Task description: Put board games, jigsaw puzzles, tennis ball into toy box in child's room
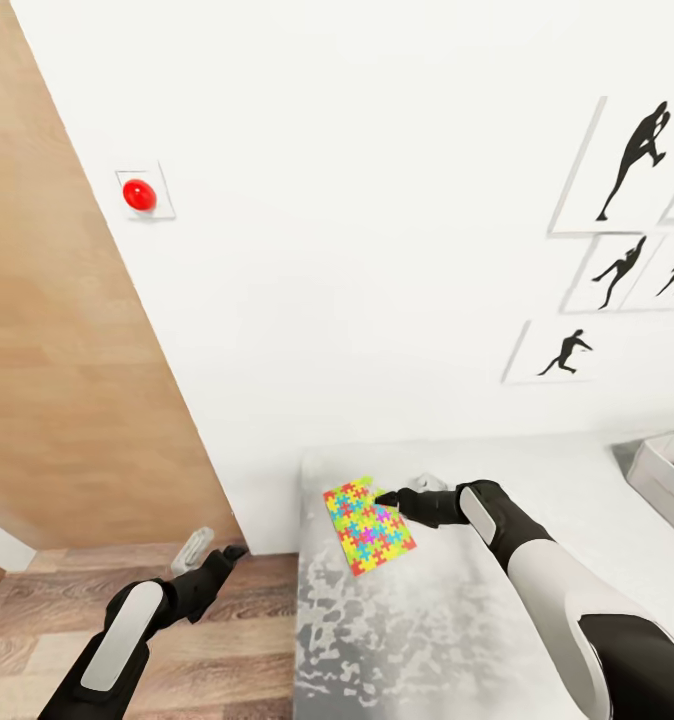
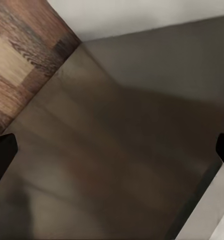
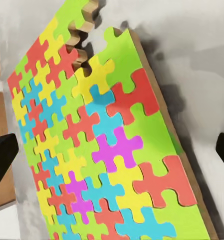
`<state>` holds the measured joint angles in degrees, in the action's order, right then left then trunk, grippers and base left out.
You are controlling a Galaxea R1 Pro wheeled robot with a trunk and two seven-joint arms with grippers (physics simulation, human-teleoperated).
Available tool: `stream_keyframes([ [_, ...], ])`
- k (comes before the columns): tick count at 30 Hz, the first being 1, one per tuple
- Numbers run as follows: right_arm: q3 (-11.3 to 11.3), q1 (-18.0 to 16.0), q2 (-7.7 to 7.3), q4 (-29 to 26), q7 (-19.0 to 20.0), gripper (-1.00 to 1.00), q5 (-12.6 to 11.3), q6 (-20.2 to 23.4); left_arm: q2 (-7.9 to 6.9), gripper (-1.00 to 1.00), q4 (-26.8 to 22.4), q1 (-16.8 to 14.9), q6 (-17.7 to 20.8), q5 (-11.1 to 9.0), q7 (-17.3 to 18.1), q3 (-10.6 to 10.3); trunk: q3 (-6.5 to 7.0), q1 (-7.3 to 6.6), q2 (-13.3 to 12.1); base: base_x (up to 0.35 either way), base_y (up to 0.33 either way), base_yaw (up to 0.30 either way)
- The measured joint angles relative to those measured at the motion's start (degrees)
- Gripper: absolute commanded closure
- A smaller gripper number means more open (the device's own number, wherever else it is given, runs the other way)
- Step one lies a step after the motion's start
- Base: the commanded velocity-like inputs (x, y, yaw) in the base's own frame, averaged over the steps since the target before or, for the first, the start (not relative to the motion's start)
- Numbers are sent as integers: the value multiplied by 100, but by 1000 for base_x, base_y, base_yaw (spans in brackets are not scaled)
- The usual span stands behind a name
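Multicoloured and thin, the jigsaw puzzle (image 1: 368, 525) lies near the left end of the pale grey table (image 1: 537, 600), close to that end's edge and a little way out from the white wall (image 1: 377, 250). Its pieces are yellow, pink, green, blue and orange, and in the right wrist view the puzzle (image 3: 107, 145) shows a brown backing along its edge, with some pieces standing out unevenly at one corner.

Just beside the puzzle's right side is the right gripper (image 1: 385, 497), its dark fingertips at the puzzle's edge. In the right wrist view its two fingers (image 3: 2, 157) stand wide apart with the puzzle between them, and they hold nothing; whether the tips touch the puzzle cannot be told.

At the far right of the table is the light grey toy box (image 1: 667, 478), well apart from the puzzle, with something red and green showing inside.

Off the table's left end, the left gripper (image 1: 217, 560) hangs low over the wood floor (image 1: 37, 600). Its fingers (image 2: 2, 152) are spread wide, with nothing between them.

On the wall are black sports pictures (image 1: 627, 170) and a red button (image 1: 139, 194).
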<state>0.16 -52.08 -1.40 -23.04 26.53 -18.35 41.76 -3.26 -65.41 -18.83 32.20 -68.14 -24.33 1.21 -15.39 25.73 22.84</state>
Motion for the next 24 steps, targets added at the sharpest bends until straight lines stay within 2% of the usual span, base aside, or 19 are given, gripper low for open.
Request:
stream_keyframes([
  [9,2,2,-19,11,73,-100,0,19,0,-100,1,-1,0,0,1,-1,-1,1,0,0,0,148],
  [24,25,11,-52,92,308,-100,-107,95,1,-100,19,-2,0,2,1,-2,-1,1,-1,0,0,20],
])
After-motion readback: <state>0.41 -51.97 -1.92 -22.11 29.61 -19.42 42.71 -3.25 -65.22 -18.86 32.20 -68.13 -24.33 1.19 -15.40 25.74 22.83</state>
